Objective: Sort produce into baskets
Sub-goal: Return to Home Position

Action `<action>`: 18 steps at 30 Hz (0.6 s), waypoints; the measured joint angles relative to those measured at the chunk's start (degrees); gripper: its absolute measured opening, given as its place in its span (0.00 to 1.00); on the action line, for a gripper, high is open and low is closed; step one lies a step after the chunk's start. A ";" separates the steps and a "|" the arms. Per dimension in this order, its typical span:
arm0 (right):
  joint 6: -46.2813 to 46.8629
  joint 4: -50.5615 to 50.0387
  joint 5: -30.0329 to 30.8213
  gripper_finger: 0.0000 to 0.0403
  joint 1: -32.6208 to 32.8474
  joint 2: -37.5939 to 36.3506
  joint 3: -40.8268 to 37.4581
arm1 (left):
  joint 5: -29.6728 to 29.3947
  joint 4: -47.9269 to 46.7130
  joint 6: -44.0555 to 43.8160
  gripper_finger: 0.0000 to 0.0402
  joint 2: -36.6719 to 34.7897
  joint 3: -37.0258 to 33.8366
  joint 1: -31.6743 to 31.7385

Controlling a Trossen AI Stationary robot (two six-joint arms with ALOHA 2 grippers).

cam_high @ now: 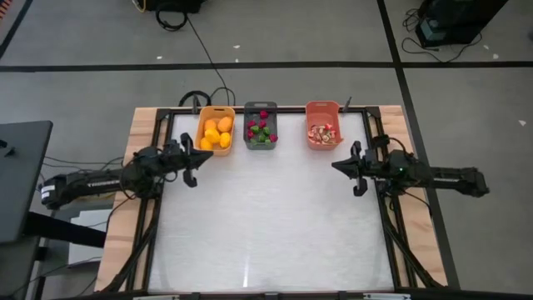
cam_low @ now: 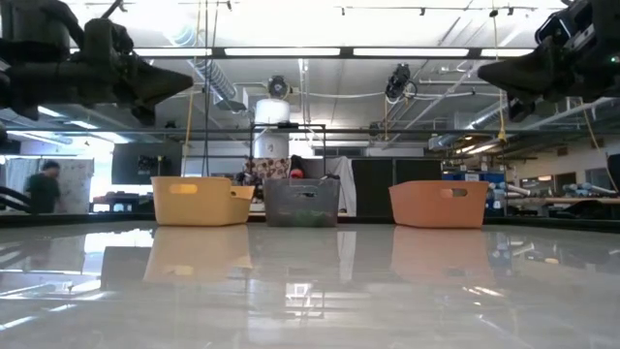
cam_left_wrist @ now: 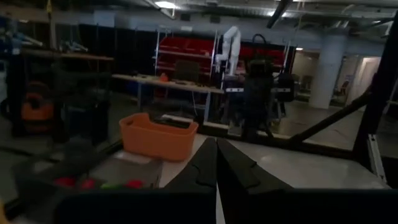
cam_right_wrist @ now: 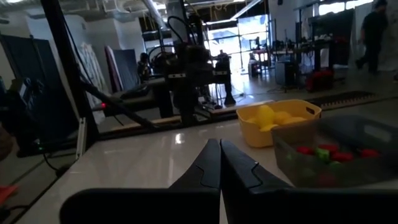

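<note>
Produce (cam_high: 216,133): all inside the baskets (cam_high: 261,105).
Baskets: three, along the table's (cam_high: 266,225) far edge.
Left gripper (cam_left_wrist: 216,146): left side, fingers together, empty.
Right gripper (cam_right_wrist: 219,147): right side, fingers together, empty.

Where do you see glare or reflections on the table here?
Low view: the table mirrors the ceiling lights and the yellow bin, grey bin and coral bin. High view: just a faint pale streak near the table edge opposite the bins. Right wrist view: one small glint beyond the right claw. Left wrist view: dim, with a soft pale patch beyond the left claw.
</note>
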 joint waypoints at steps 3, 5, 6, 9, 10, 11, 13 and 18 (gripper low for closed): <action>0.04 -3.00 1.04 0.02 0.00 -1.77 0.00 | -0.11 -4.28 -0.26 0.02 -3.25 0.00 0.80; 0.90 -5.40 2.66 0.02 0.02 -2.93 -0.16 | -0.18 -6.56 -0.31 0.02 -5.01 0.00 1.23; 1.10 -5.34 3.02 0.02 0.04 -3.56 -0.61 | -0.21 -7.39 -0.50 0.02 -5.77 0.00 1.39; 1.19 -4.54 3.18 0.02 0.04 -5.73 -2.14 | -0.84 -9.98 -1.39 0.02 -8.00 -0.02 2.09; 1.21 -4.58 3.34 0.02 0.04 -6.49 -2.59 | -1.04 -10.89 -1.56 0.02 -8.79 -0.02 2.31; 1.23 -4.92 3.66 0.02 0.04 -6.89 -2.77 | -1.06 -11.76 -1.60 0.02 -9.55 -0.02 2.52; 1.38 -5.11 4.04 0.02 0.04 -6.67 -2.73 | -1.06 -13.23 -1.74 0.02 -11.21 -0.02 2.93; 1.13 -5.07 4.06 0.02 0.04 -6.71 -2.73 | -1.05 -16.69 -1.79 0.02 -15.46 -0.04 3.59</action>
